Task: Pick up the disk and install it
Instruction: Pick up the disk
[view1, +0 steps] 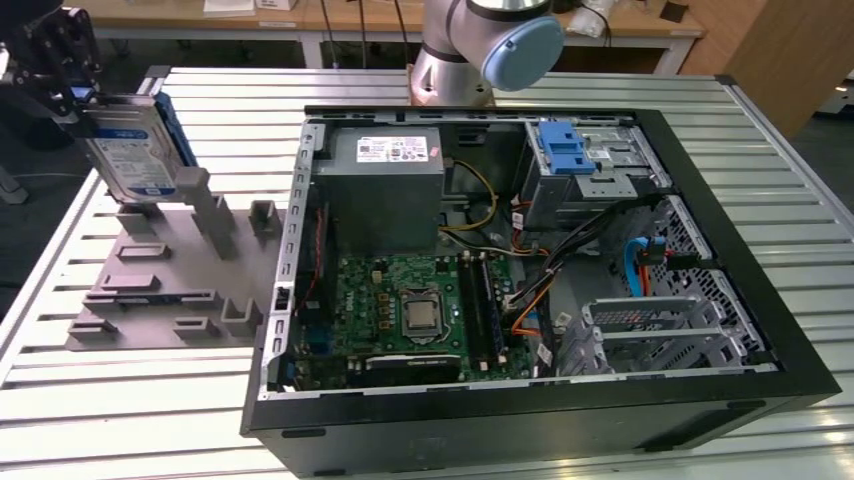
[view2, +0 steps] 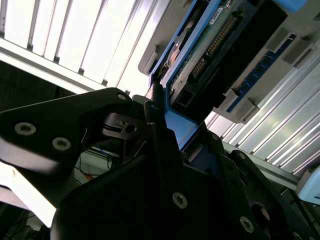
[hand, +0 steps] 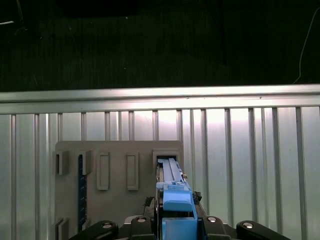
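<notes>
Disk (view1: 134, 152) hangs nearly upright over the grey rack (view1: 160, 290) by the worktop's (view1: 134, 420) edge at the exterior view's left, pinched at its top by the downward-pointing gripper (view1: 70, 88), seemingly clear of its slot.

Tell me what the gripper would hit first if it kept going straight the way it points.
The gripper, shut on the disk, points down at the grey fixture. The disk's lower edge would probably meet the fixture's slot first, though the depth is unclear.
</notes>
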